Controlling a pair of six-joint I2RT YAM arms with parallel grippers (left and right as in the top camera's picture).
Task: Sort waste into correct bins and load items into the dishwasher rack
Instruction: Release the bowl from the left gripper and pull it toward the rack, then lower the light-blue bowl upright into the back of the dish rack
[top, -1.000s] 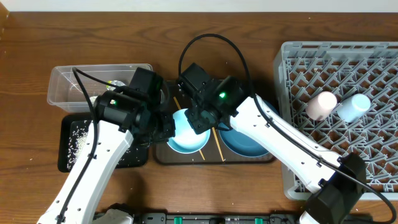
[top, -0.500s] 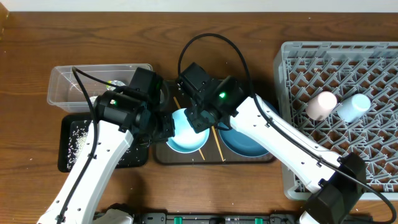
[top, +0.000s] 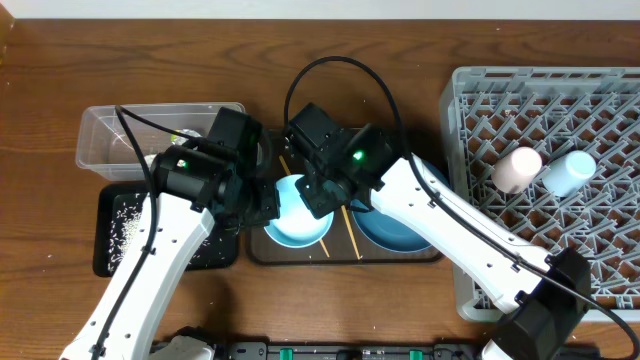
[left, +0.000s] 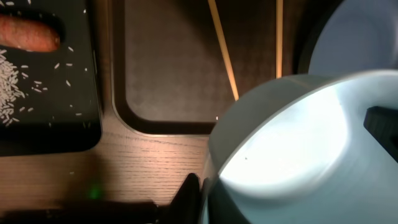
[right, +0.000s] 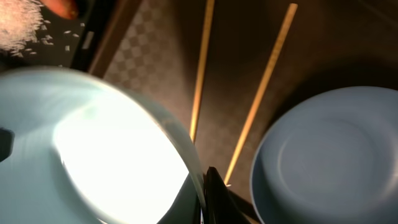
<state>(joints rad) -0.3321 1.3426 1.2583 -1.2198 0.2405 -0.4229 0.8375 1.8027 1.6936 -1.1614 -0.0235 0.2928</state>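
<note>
The pale blue bowl (top: 298, 212) hangs tilted above the brown serving tray (top: 300, 255). My left gripper (top: 265, 205) is starting to open on its left rim, seen in the left wrist view (left: 198, 193). My right gripper (top: 322, 195) is shut on its right rim, seen in the right wrist view (right: 205, 193). The bowl (left: 298, 149) (right: 106, 149) looks empty. Two chopsticks (top: 350, 228) (right: 202, 68) lie on the tray under it. The blue plate (top: 395, 228) (right: 329, 155) sits at the tray's right end.
The grey rack (top: 560, 110) at the right holds a pink cup (top: 516, 168) and a light blue cup (top: 567, 172). The black tray (top: 120, 225) at the left holds rice and the orange sausage piece (left: 28, 34). The clear tub (top: 110, 135) stands behind it.
The bowl and both grippers have hardly moved. My right gripper has just closed on the rim, and my left is starting to open.
</note>
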